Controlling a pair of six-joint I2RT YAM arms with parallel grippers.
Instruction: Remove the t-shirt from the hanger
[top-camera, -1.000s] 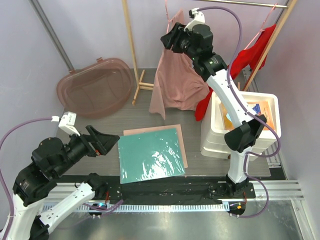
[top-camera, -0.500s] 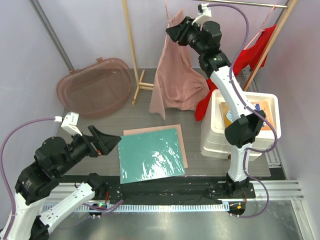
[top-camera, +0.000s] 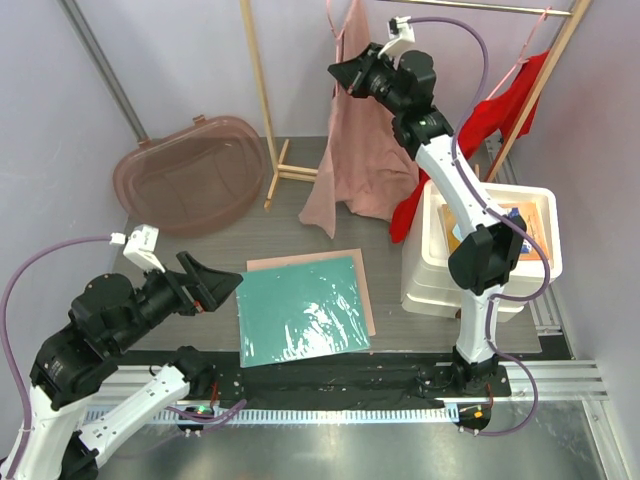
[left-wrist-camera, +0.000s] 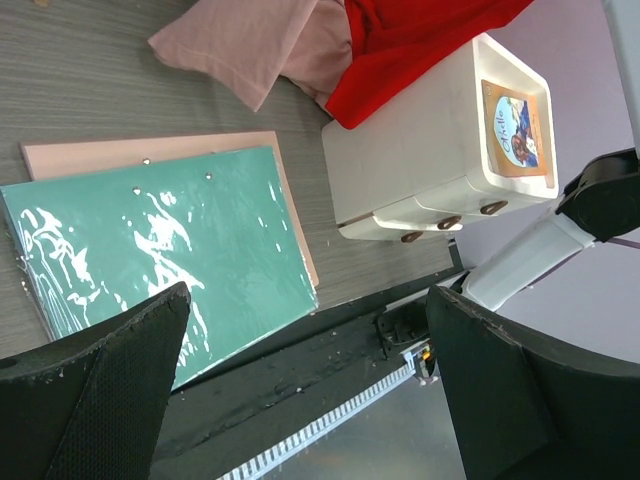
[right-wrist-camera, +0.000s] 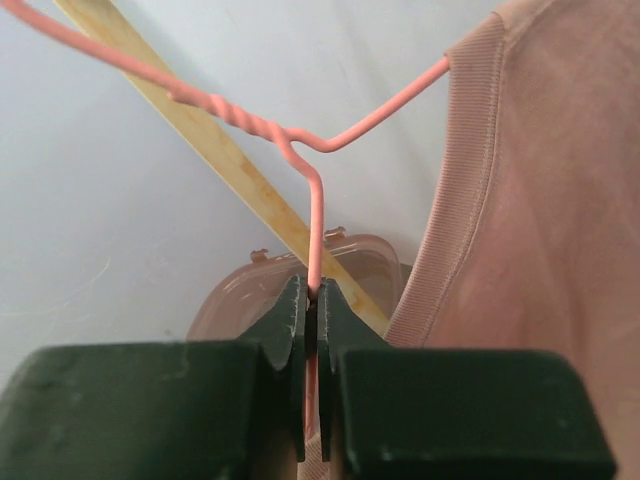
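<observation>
Closing in from half-open a second ago, the right gripper (right-wrist-camera: 312, 290) has stayed at the top of the garment and its jaws now stand pinched together on wire.

By size, the pink t-shirt (top-camera: 355, 150) comes first. It hangs below the gripper and, in the wrist view, just to the right of the fingertips, with its ribbed collar beside them. Its long axis runs straight down: collar up, hem down at table level far beneath.

The pink wire hanger (right-wrist-camera: 245, 120) sits directly ahead of the fingertips. Its twisted neck climbs away up and to the left, and one shoulder wire slants off to the right into the collar.

Smallest is the grip itself, on a bare run of wire just below the neck's bend.

The left gripper (top-camera: 225, 285) sits low and well apart from the shirt, jaws wide, holding nothing. The right arm is plainly nearer, so I judge the shirt must slide off the hanger's shoulders.
</observation>
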